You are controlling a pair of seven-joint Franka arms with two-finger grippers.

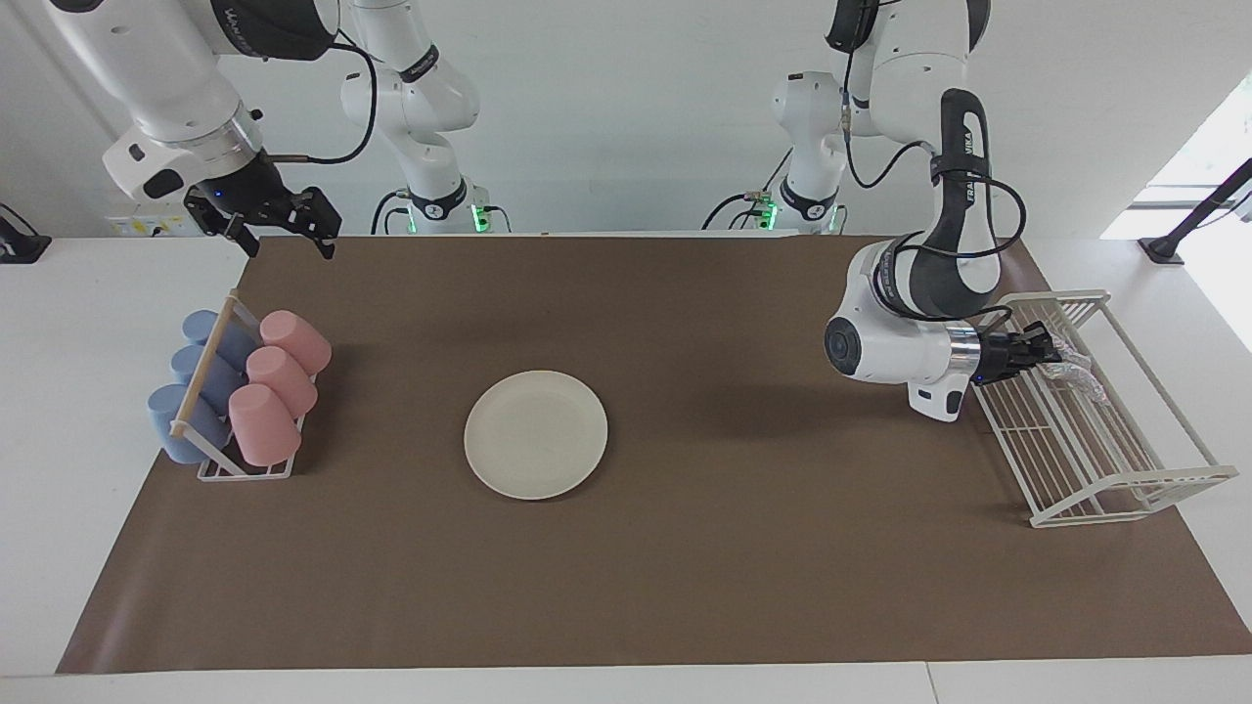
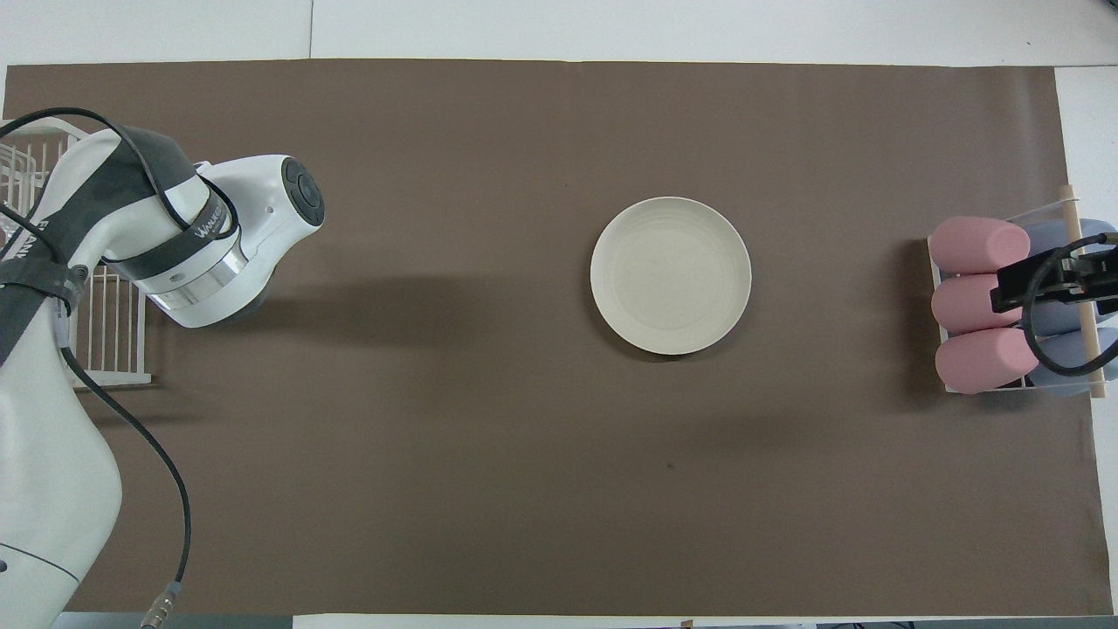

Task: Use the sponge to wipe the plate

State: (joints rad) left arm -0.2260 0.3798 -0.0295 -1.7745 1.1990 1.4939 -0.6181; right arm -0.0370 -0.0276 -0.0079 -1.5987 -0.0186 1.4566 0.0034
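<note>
The cream plate (image 1: pixel 536 434) (image 2: pixel 671 275) lies flat in the middle of the brown mat. My left gripper (image 1: pixel 1051 350) points nearly level into the white wire rack (image 1: pixel 1086 450) at the left arm's end of the table. It is shut on the silvery sponge (image 1: pixel 1074 370), which sticks out of its tip above the rack's grid. In the overhead view the left arm's wrist (image 2: pixel 218 236) hides both gripper and sponge. My right gripper (image 1: pixel 289 244) hangs open and holds nothing, high over the mat's edge by the cup rack, where it waits.
A small rack (image 1: pixel 245 469) with pink cups (image 1: pixel 279 386) (image 2: pixel 978 301) and blue cups (image 1: pixel 196 381) lying on their sides stands at the right arm's end of the table. The wire rack (image 2: pixel 105 323) shows partly under the left arm. The brown mat (image 1: pixel 685 567) covers most of the table.
</note>
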